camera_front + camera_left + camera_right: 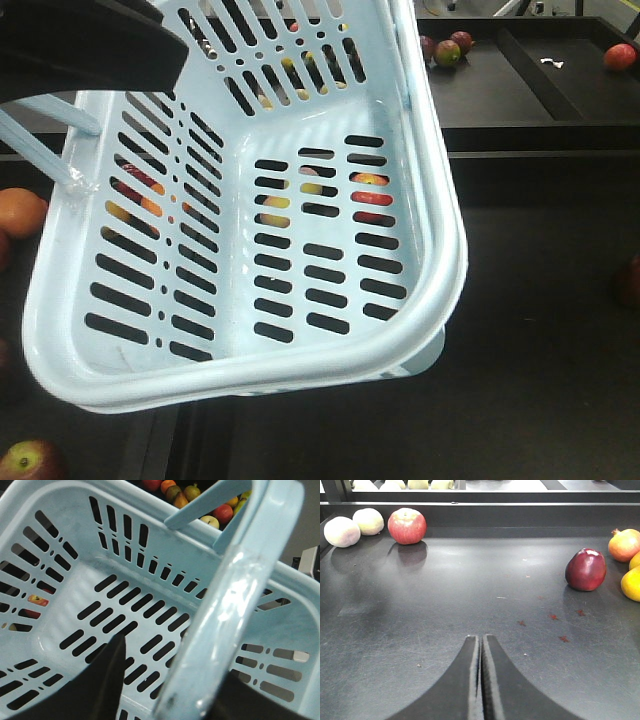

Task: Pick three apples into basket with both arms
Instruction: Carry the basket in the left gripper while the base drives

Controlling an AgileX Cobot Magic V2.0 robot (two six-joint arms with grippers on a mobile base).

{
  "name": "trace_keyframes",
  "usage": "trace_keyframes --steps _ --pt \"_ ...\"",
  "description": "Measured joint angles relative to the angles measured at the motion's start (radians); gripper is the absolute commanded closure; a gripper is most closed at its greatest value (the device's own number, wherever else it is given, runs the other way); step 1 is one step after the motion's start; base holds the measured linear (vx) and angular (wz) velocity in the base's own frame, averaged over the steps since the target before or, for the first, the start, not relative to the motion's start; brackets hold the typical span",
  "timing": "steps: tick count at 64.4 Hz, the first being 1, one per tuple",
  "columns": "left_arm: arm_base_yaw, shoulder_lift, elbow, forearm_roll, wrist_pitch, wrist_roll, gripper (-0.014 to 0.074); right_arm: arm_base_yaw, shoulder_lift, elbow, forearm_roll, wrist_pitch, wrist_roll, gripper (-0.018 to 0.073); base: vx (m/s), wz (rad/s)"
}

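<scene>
Eyes on a glossy dark red apple (pixel 585 570): it sits on the dark grey worktop (pixel 445 605), over to the right in the right wrist view. It is well apart from the right end effector (pixel 481 680), whose two black fingers (pixel 462 690) are pressed tight together with nothing between them. Near that apple, at the frame's right edge, sit an orange-brown round fruit with a small crown (pixel 624 545) and a bright orange fruit (pixel 632 582). Away at the back wall there's a lighter pinkish-red apple (pixel 407 526) near two pale round fruits (pixel 341 531). Now the pale blue slotted plastic basket (pixel 440 260): it's raised and tilted, filling the front view, with a black arm (pixel 90 45) over its top left corner. From the left wrist, the basket's thick pale blue handle (pixel 235 590) runs through the left end effector (pixel 172 675), which is clamped on it, one dark finger (pixel 110 680) showing beside it. Red and yellow fruit shows through the floor slots. Around the basket in the front view are another orange (pixel 20 212) at the left, a red-green apple (pixel 30 462) at bottom left and more apples (pixel 447 50) on the far worktop.
</scene>
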Motion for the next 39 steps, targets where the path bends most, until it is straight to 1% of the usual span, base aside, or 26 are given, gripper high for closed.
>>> trace_keyframes --steps 10,19,29,39 --pt "0.0 0.0 0.0 0.0 0.0 0.0 0.0604 0.0 0.0 0.0 0.0 0.0 0.0 0.0564 -0.02 0.08" --pt "0.0 0.001 0.0 0.0 0.0 0.0 0.0604 0.0 0.0 0.0 -0.002 0.0 0.0 0.0564 -0.08 0.3" --pt "0.0 0.001 0.0 0.001 0.0 0.0 0.0604 0.0 0.0 0.0 -0.002 0.0 0.0 0.0564 -0.13 0.53" --pt "0.0 0.001 0.0 0.001 0.0 0.0 0.0604 0.0 0.0 0.0 -0.002 0.0 0.0 0.0564 -0.15 0.75"
